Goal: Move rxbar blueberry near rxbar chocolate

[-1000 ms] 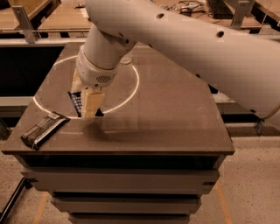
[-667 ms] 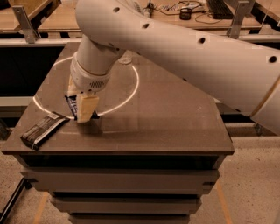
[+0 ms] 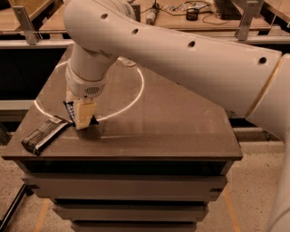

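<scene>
The rxbar chocolate [image 3: 44,134] lies flat near the table's front left corner, black-brown with a pale end toward the gripper. My gripper [image 3: 81,118] hangs from the big white arm just right of it, fingers pointing down at the tabletop. It is opening around the rxbar blueberry [image 3: 70,110], a dark navy wrapper that shows only as a strip at the left of the tan fingers [image 3: 84,115]; the rest is hidden behind them. The blueberry bar's lower end is close to the chocolate bar's pale end.
The dark brown table [image 3: 172,122] carries a white circular line [image 3: 131,97]. The front edge lies just below the two bars. Behind the table stand wooden benches with cables and small devices [image 3: 195,11].
The arm has swung left and toward the front edge, carrying the blueberry bar closer to the chocolate bar. The chocolate bar has not moved.
</scene>
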Controlling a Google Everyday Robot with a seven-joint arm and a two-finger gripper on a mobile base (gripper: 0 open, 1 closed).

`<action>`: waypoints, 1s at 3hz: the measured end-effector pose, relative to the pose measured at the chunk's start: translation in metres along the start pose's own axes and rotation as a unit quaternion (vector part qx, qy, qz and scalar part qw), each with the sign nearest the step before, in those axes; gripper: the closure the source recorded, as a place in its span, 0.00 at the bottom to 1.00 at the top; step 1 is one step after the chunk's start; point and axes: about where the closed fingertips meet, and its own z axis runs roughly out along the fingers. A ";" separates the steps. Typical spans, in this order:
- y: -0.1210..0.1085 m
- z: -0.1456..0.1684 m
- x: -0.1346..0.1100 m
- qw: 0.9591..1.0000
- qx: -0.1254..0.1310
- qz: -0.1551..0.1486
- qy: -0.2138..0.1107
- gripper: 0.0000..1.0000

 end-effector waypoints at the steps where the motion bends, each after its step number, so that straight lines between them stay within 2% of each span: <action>1: 0.001 0.000 0.001 1.000 -0.006 0.004 0.005 0.23; 2: 0.004 -0.005 0.001 1.000 -0.021 0.011 -0.001 0.00; 3: 0.004 -0.005 0.000 1.000 -0.021 0.011 -0.001 0.00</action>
